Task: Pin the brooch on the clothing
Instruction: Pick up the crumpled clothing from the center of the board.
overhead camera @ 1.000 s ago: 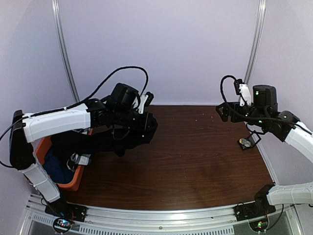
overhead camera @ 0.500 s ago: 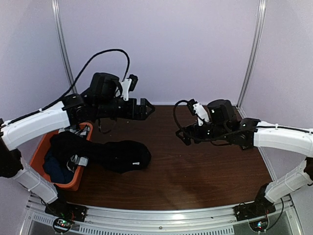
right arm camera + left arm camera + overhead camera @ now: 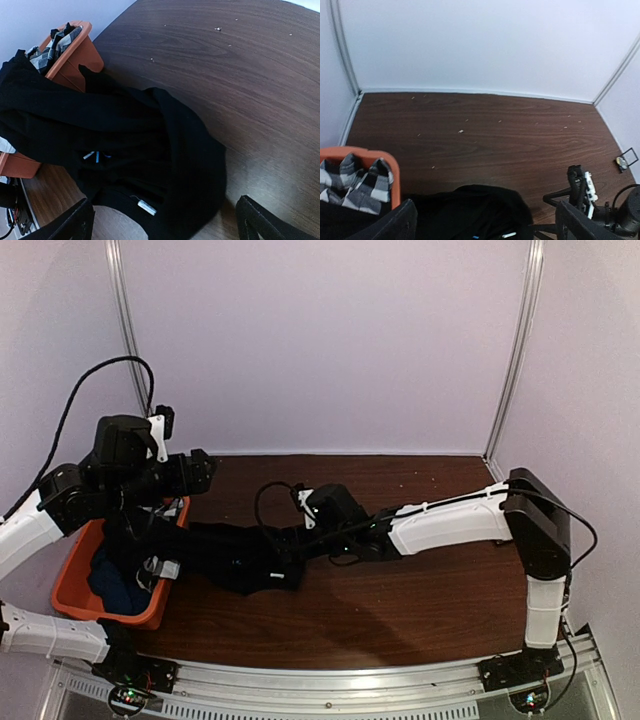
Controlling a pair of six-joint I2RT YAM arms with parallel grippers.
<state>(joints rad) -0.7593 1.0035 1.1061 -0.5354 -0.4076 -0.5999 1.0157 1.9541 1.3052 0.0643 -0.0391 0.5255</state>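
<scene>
right gripper (image 3: 162,222): jaws spread wide with nothing in them. It is low over the table (image 3: 430,580), left of centre, at the end of the right arm, which is stretched across from the right side.
T-shirt (image 3: 150,130): black and crumpled. Its left part hangs over the rim of the orange basket (image 3: 75,590), and the rest is heaped on the table to the right of the basket.
T-shirt relative to right gripper: in the right wrist view the near-right edge of the heap lies directly below, between the two fingers. Black fabric against the black gripper hides whether they touch.
print (image 3: 95,156): a few light-blue strokes show in a fold, to the left of the right gripper.
white tag (image 3: 146,206): lies on the near edge of the heap, just left of the middle of the gap between the fingers.
left gripper (image 3: 485,225): jaws wide apart and empty. It is raised at the far left, above the far end of the basket, and the T-shirt lies below it on the near side, well apart.
checked cloth (image 3: 355,182): black and white, inside the basket and partly under the T-shirt.
</scene>
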